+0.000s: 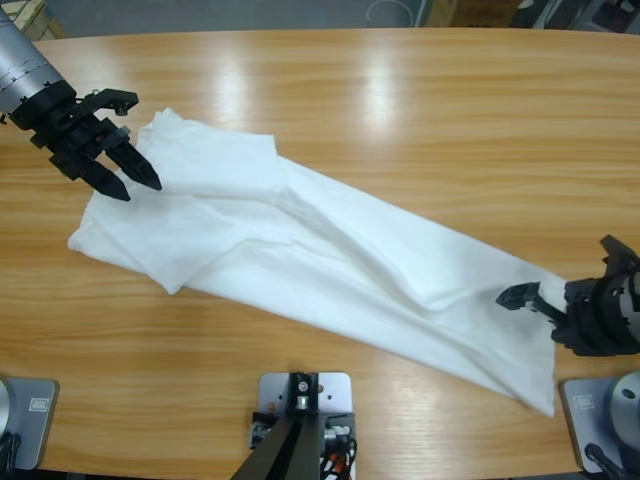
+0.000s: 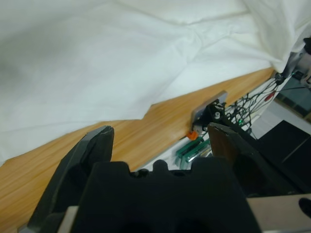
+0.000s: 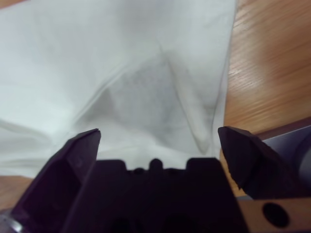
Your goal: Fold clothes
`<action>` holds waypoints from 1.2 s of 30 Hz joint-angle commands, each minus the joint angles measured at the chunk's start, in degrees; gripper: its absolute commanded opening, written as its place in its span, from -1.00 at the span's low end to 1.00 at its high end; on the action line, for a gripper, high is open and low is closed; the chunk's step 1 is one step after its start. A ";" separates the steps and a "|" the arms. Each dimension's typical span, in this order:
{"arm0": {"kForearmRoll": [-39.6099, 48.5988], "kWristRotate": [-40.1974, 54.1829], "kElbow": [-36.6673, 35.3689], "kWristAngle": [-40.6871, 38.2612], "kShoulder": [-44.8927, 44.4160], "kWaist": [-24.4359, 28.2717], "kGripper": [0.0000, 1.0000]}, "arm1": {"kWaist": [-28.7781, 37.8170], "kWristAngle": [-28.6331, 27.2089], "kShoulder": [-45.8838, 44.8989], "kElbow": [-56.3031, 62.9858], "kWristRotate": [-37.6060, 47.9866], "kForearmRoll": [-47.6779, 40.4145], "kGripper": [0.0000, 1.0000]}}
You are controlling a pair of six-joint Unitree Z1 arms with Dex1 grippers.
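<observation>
High view: the white T-shirt (image 1: 300,235) lies in a long diagonal band across the desk (image 1: 400,90), from a bunched, partly doubled-over end at the upper left down to a narrower end at the lower right, with a raised crease running along its middle. It is not yet a tidy fold; the cloth is loosely rumpled and its edges do not line up.

At the upper-left end the left claw (image 1: 135,180) hangs over the cloth with its jaws spread and nothing between them; the left wrist view shows shirt, a strip of bare wood, and a stand and cables at the table's edge beyond its tips. At the lower-right end the right claw (image 1: 520,297) sits at the shirt's edge, jaws also apart and gripping nothing, with a peaked wrinkle of fabric straight ahead in the right wrist view.

To do this step well, each claw should probably come down onto a single clean edge or corner, not the doubled bulk, and pinch a shallow bite. Lifting both ends together and keeping light tension would flatten the central crease before folding over.
</observation>
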 commanded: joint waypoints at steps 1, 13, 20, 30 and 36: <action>-0.64 0.41 1.88 -0.14 -0.92 -0.12 0.51 | 0.56 -0.52 7.26 1.49 0.12 -3.82 0.95; -0.74 0.41 1.88 -0.14 -0.45 -0.07 0.51 | 0.56 -2.55 7.79 0.27 -0.22 0.61 0.93; -1.87 0.43 2.51 -0.05 -1.29 0.67 0.51 | 0.56 -5.02 2.62 -1.78 0.61 6.87 0.93; -4.24 0.45 5.13 -0.14 -1.57 -0.18 0.51 | 0.56 -5.25 3.51 -3.00 1.84 3.25 0.93; -4.24 0.41 5.36 -0.07 -1.98 -0.16 0.51 | 0.56 -4.37 4.74 -0.91 3.69 1.02 0.92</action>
